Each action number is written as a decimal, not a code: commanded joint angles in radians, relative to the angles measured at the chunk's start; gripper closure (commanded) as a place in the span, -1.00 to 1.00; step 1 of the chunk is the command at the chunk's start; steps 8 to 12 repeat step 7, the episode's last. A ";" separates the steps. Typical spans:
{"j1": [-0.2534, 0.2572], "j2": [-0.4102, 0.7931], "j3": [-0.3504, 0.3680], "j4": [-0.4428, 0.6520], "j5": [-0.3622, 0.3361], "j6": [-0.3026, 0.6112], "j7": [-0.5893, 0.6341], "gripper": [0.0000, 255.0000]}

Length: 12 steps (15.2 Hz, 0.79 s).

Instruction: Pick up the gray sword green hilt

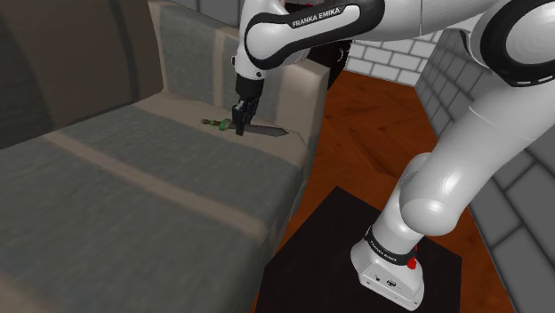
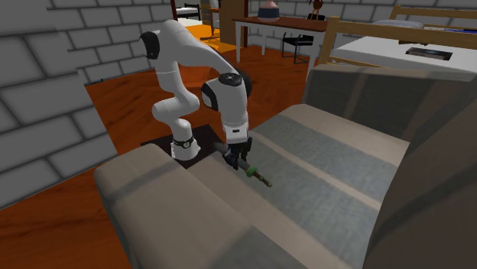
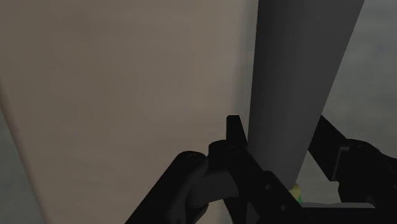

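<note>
Lying flat on a big sofa point(image 1: 133, 178): a grey sword point(image 1: 265, 130) with a green hilt point(image 1: 216, 124). Rests on the grey seat cushion, close to the light brown armrest point(image 1: 307, 93) at the sofa's end nearest the robot. Points its sharp tip toward the shoulder view's right and its hilt toward that view's left. Right on top of it, the black gripper point(image 1: 241, 123), pinching the blade just beside the hilt. Plain to see from the wrist view: the sword point(image 3: 289, 76) running up between the two black fingers point(image 3: 234, 137), one pressed on each side, with a tiny bit of green hilt point(image 3: 294, 191) peeking out low down between them. Not lifted yet, by the look of it, with the blade lying on the cushion. In the second exterior view, the hilt end of the sword point(image 2: 256, 174) sticking out from under the gripper point(image 2: 233, 157) toward the middle of the sofa point(image 2: 321, 176). Above, a white arm point(image 1: 445, 133) bending over the armrest from a black stand point(image 1: 356, 258). Under the stand, a red-brown wooden floor point(image 1: 374, 116). All around, grey brick walls point(image 1: 525, 187). Far off in the second exterior view, a table point(image 2: 267, 27) with chairs near it.
</note>
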 commanded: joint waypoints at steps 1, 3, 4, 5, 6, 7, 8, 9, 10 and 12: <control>0.001 -0.010 0.002 0.018 0.000 -0.028 0.006 1.00; 0.001 -0.016 0.001 0.039 -0.001 -0.055 0.007 1.00; 0.001 -0.019 0.001 0.049 -0.001 -0.068 0.008 1.00; 0.001 -0.022 0.001 0.060 -0.002 -0.081 0.009 1.00; 0.001 -0.022 0.001 0.061 -0.002 -0.083 0.009 1.00; 0.001 -0.022 0.001 0.061 -0.002 -0.083 0.009 1.00; 0.001 -0.022 0.001 0.061 -0.002 -0.083 0.009 1.00; 0.001 -0.022 0.001 0.061 -0.002 -0.083 0.009 1.00; 0.001 -0.022 0.001 0.061 -0.002 -0.083 0.009 1.00; 0.001 -0.022 0.001 0.061 -0.002 -0.083 0.009 1.00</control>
